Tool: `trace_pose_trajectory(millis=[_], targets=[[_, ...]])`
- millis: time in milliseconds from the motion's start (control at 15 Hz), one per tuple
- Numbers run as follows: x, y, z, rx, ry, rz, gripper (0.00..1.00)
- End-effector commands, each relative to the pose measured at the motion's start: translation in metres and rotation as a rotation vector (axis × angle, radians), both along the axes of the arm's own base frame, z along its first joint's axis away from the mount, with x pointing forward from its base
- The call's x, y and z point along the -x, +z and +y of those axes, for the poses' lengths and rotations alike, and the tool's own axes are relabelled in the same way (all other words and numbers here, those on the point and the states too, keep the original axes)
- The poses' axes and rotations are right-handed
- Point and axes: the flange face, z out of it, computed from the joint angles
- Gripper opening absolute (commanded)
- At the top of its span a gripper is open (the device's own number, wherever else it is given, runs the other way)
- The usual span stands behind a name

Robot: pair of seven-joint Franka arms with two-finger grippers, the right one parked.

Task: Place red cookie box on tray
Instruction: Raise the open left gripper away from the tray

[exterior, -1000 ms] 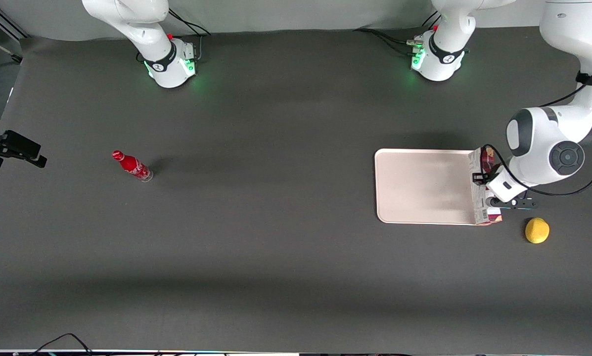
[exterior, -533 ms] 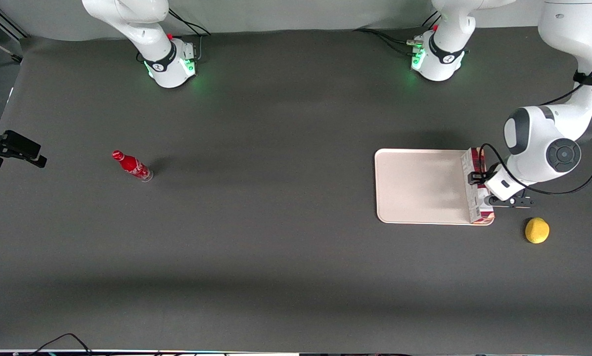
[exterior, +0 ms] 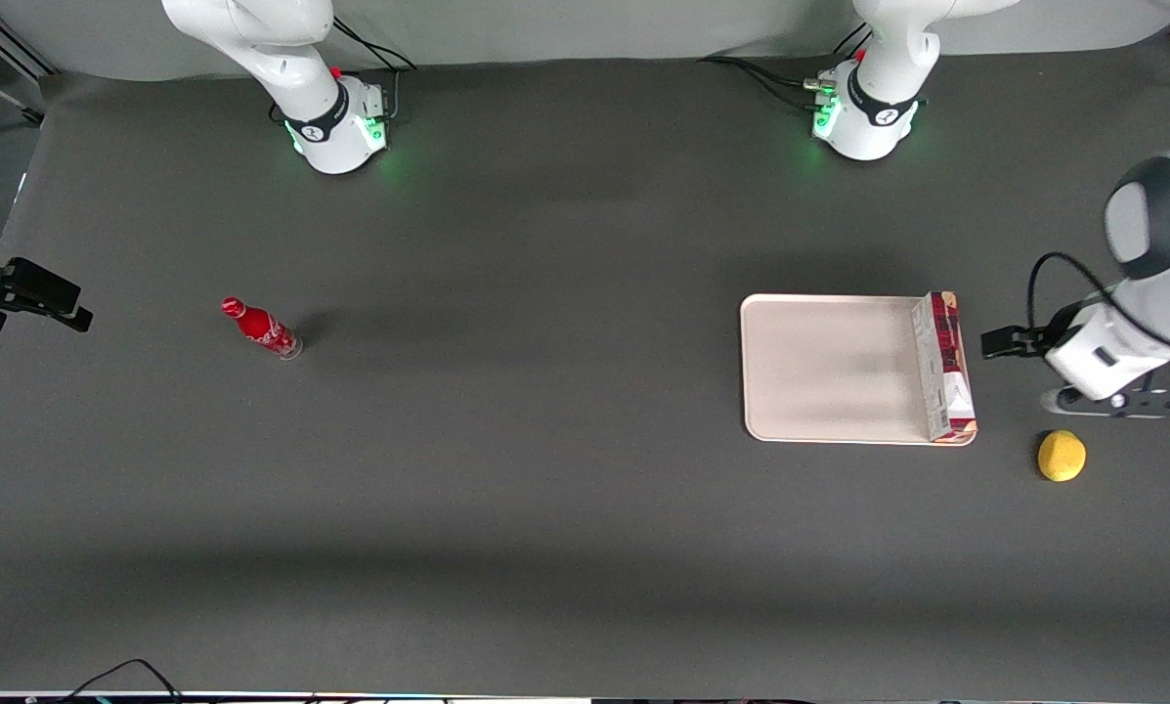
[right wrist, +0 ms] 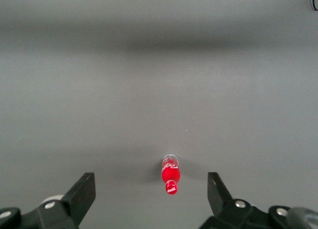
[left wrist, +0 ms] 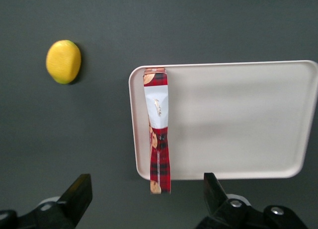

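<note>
The red cookie box [exterior: 944, 367] stands on its narrow long side on the tray [exterior: 829, 372], along the tray's short edge toward the working arm's end. In the left wrist view the box [left wrist: 159, 139] shows its red tartan top, running the length of the tray's [left wrist: 233, 119] short edge. My left gripper [exterior: 1024, 347] is open and empty. It hangs above the table beside the tray, clear of the box, toward the working arm's end. In the left wrist view the gripper [left wrist: 146, 185] has its fingers wide apart with nothing between them.
A yellow lemon [exterior: 1061, 456] lies on the table close to the tray's corner, nearer the front camera than the gripper; it also shows in the left wrist view [left wrist: 63, 61]. A small red bottle [exterior: 262, 329] lies toward the parked arm's end.
The gripper let go of the cookie box and drew back and up toward the working arm's end. The box stays standing on the tray's edge.
</note>
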Motion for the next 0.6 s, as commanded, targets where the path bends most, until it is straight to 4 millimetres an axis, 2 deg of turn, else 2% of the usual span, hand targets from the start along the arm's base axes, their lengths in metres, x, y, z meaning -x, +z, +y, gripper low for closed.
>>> trace_pose_trajectory(millis=[0,133,200,400,533], targets=[[-0.006,0.098,-0.017,0.024,0.003,-0.012,1.0],[0.004,0.147,-0.022,0.031,-0.001,-0.025,1.0],[0.008,0.162,-0.027,0.032,-0.007,-0.04,1.0],[0.008,0.182,-0.027,0.023,-0.03,-0.075,1.0],[0.007,0.184,-0.027,0.02,-0.031,-0.079,1.0]])
